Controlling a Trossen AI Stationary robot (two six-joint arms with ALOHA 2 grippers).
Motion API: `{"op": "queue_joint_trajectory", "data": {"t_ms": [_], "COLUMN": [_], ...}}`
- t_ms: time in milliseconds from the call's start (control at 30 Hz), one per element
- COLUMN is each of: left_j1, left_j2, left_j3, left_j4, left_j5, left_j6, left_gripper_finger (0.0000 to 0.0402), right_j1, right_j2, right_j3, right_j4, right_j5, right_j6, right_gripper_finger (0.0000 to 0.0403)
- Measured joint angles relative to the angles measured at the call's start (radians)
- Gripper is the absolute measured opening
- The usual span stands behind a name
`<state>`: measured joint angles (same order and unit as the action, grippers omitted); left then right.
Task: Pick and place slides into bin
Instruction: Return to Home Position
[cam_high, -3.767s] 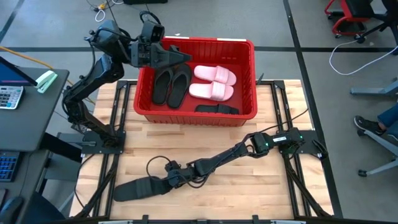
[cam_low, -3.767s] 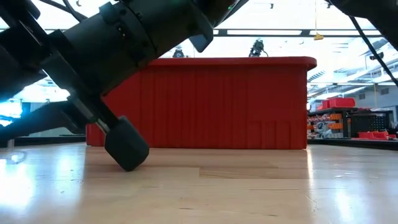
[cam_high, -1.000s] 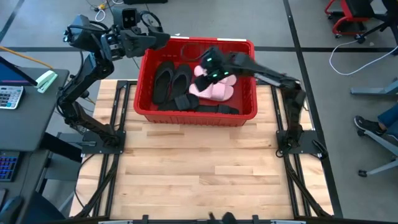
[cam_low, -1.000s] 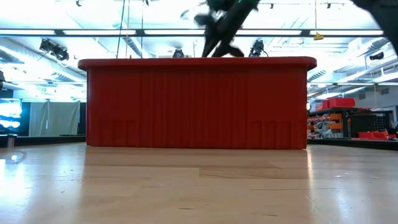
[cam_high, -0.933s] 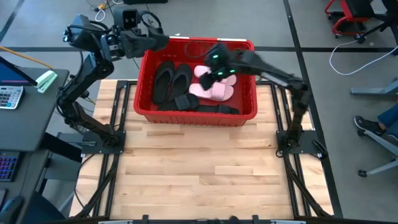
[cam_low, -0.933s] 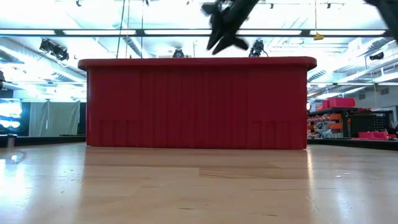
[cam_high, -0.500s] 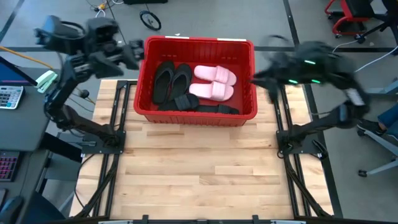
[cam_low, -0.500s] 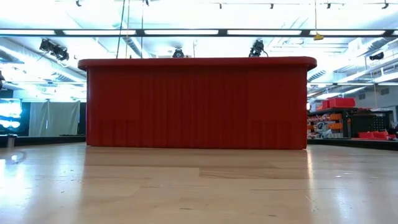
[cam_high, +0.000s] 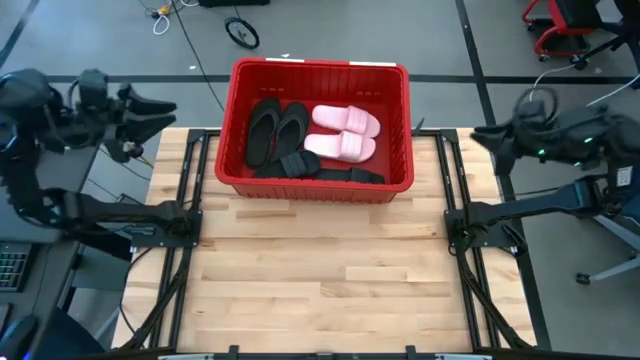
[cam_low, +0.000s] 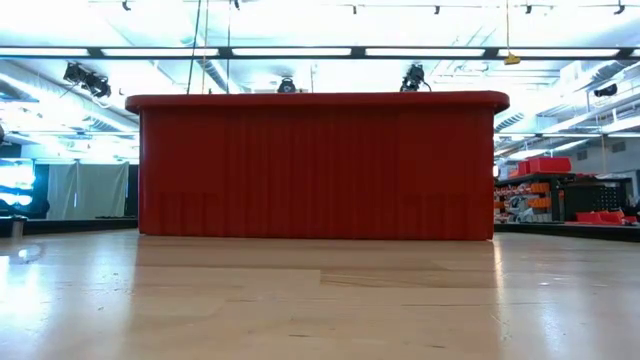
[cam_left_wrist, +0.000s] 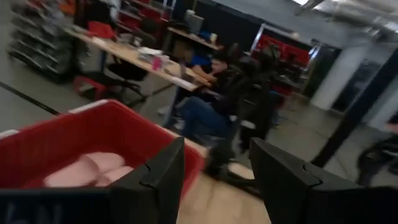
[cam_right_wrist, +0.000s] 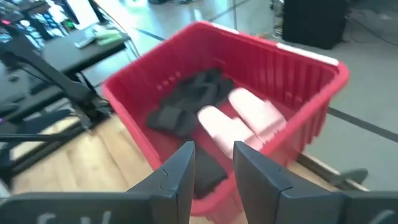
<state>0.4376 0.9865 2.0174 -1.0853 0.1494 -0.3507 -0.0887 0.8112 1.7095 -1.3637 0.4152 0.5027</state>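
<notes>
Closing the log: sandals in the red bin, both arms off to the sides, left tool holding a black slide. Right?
No: the left tool is open and holds nothing, per the left wrist view. Sandals in the red bin and arms off to the sides are correct.

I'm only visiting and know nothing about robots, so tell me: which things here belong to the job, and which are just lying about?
Belonging to the job: red bin; pink slides, black flip-flops and black slides inside it; left end effector, by the table's far-left corner; right end effector, by its far-right corner.
Lying about: wheel, white cable and red chair base on the floor.
</notes>
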Motion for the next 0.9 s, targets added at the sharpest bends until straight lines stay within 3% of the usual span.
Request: {"op": "queue_joint_trajectory", "data": {"t_ms": [200,400,500,667,800,900], "left_j1": [-0.002,-0.002,-0.002,-0.002,-0.002,-0.002], "left_j2": [-0.054,-0.087,-0.108,-0.177,-0.270,-0.360], "left_j3": [0.000,-0.002,-0.028,-0.165,-0.317,-0.450], "left_j4": [-0.043,-0.167,-0.196,-0.190,-0.183,-0.140], "left_j5": [-0.130,-0.221,-0.307,-0.561,-0.589,-0.588], "left_j6": [0.099,0.096,0.097,0.100,0.080,0.040], "left_gripper_finger": [0.0184,0.0189,0.0186,0.0184,0.0189,0.0190], "right_j1": [0.000,0.000,0.001,0.026,0.054,0.080], "right_j2": [-0.120,-0.214,-0.261,-0.302,-0.306,-0.306], "right_j3": [-0.336,-0.624,-0.780,-1.060,-1.218,-1.286], "right_j4": [0.232,0.489,0.625,1.054,1.341,1.456], "right_j5": [0.032,0.022,-0.028,-0.220,-0.241,-0.241], "right_j6": [-0.023,-0.072,-0.080,-0.138,-0.129,-0.129], "right_gripper_finger": [0.0115,0.0115,0.0115,0.0115,0.0115,0.0115]}}
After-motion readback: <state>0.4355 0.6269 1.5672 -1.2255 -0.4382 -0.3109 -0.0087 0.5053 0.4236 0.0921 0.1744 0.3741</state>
